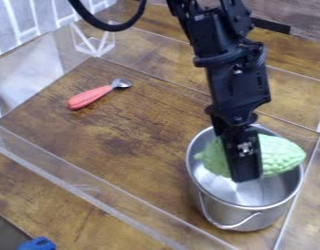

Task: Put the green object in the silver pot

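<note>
The green object (269, 156), a ridged light-green toy vegetable, hangs in the mouth of the silver pot (218, 201), partly below its rim. My gripper (241, 156) reaches down from above and is shut on the green object. The black arm (225, 59) comes down from the top centre. The pot stands at the right front of the wooden table, with its wire handle lying toward the front.
A red-handled spoon (93, 94) lies on the table at the left. Clear plastic walls (46, 156) border the work area at left and front. A clear bracket (91, 39) stands at the back left. A blue item (39, 243) sits at the bottom edge.
</note>
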### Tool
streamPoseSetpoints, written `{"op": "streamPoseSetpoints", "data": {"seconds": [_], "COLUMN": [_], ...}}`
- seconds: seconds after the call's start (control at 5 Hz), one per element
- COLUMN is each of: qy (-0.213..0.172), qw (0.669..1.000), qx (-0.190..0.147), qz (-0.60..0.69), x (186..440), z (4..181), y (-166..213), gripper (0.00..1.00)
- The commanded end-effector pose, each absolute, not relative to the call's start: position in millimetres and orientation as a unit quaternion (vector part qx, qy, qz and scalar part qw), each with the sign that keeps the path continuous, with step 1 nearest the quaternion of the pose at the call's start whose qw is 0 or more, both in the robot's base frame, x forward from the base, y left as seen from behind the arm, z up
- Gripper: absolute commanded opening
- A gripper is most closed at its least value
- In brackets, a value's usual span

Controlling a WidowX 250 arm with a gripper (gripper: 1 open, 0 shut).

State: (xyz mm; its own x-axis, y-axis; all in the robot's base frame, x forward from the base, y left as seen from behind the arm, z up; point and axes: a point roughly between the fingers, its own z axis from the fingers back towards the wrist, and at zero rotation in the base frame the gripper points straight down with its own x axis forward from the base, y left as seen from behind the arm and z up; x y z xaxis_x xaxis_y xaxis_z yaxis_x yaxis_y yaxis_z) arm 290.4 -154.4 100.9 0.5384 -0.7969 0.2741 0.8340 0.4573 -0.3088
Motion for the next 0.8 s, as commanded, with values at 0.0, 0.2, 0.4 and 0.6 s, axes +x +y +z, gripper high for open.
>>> {"op": "streamPoseSetpoints", "data": {"seconds": [0.0,0.2,0.4,0.6], "qy": [-0.06,-0.052,-0.046,-0.04], "qw": [0.852,0.853,0.854,0.856], "qx": [-0.206,-0.211,-0.215,-0.218], "qz": [-0.478,-0.475,-0.471,-0.467], "x": [300.8,303.7,306.1,308.8], "z": [113.1,109.8,106.9,104.1], "y": [-154.9,-152.4,-150.4,-148.3], "gripper": [0.0,0.0,0.0,0.0]}}
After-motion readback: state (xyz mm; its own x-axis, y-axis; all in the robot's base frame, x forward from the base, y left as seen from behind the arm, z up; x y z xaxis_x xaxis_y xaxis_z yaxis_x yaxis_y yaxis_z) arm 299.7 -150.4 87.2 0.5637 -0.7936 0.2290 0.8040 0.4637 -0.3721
